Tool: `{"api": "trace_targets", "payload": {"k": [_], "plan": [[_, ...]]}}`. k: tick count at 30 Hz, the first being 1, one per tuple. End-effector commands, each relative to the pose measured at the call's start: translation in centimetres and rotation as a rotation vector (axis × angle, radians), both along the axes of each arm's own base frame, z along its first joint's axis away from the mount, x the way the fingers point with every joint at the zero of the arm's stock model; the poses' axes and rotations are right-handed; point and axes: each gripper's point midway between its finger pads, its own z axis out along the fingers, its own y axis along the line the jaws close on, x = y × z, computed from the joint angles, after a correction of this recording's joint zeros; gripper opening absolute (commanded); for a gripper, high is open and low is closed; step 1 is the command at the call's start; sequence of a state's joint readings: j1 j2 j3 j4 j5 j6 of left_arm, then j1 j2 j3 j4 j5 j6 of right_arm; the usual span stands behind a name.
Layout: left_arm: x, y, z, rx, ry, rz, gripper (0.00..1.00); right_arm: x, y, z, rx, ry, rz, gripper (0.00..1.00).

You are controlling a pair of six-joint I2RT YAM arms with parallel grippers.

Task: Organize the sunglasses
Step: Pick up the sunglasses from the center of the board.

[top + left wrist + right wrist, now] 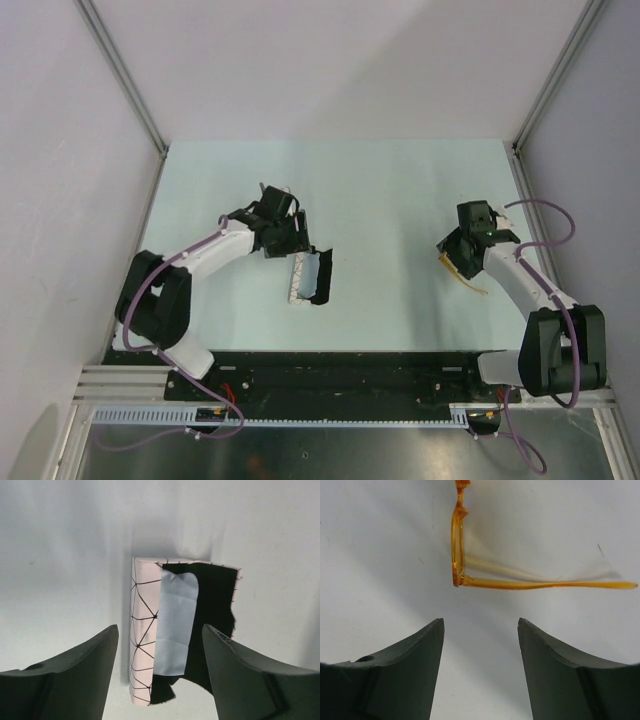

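The sunglasses, thin orange translucent frame, lie on the table just ahead of my right gripper, one slim arm stretched out to the right. That gripper is open with nothing between its fingers. From above, the sunglasses sit right beside the right gripper. My left gripper is open over the white case with black triangle lines, apart from it. The case lies open, showing its black lining and a blue-grey cloth inside.
The case lies left of the table's middle, close to the left gripper. Grey walls with metal posts close in the pale table on three sides. The arm bases stand at the near edge.
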State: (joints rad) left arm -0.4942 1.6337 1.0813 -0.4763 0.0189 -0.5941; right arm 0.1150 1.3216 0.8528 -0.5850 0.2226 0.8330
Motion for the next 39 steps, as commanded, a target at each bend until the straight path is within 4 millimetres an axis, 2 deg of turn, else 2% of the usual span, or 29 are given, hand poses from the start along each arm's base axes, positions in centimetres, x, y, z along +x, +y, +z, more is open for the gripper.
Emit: {"api": "trace_targets", "payload": {"k": [1, 6, 10, 16, 21, 30, 33, 37, 39], "plan": [[2.3, 0.2, 5.2, -0.029, -0.155, 0.024, 0.75, -0.8, -1.2, 1.0, 0.08, -0.037, -0.335, 0.65], [2.8, 1.3, 7.6, 0.007, -0.238, 0.032, 0.89, -3.1, -2.1, -0.7, 0.114, 0.05, -0.592, 0.58], [3.1, 1.9, 8.8, 0.027, -0.278, 0.026, 0.93, -3.2, -2.0, -2.1, 0.147, 0.085, -0.725, 0.58], [2.8, 2.7, 8.9, 0.046, -0.282, 0.023, 0.95, -2.4, -2.0, -4.5, 0.164, 0.12, -0.798, 0.57], [2.8, 3.4, 9.1, 0.059, -0.284, 0.02, 0.95, -1.1, -2.3, -4.5, 0.187, 0.076, -0.829, 0.57], [3.0, 4.9, 9.0, 0.073, -0.283, 0.021, 0.95, -0.3, -1.5, -3.1, 0.253, 0.02, -0.822, 0.54], [3.0, 5.3, 8.6, 0.083, -0.273, 0.021, 0.95, -0.4, -1.9, -2.4, 0.257, -0.016, -0.84, 0.52], [3.3, 5.5, 8.2, 0.081, -0.263, 0.032, 0.95, -0.4, -2.5, -2.7, 0.242, -0.019, -0.863, 0.51], [3.3, 5.5, 8.1, 0.079, -0.256, 0.035, 0.95, -0.3, -2.4, -3.5, 0.241, 0.004, -0.867, 0.5]]}}
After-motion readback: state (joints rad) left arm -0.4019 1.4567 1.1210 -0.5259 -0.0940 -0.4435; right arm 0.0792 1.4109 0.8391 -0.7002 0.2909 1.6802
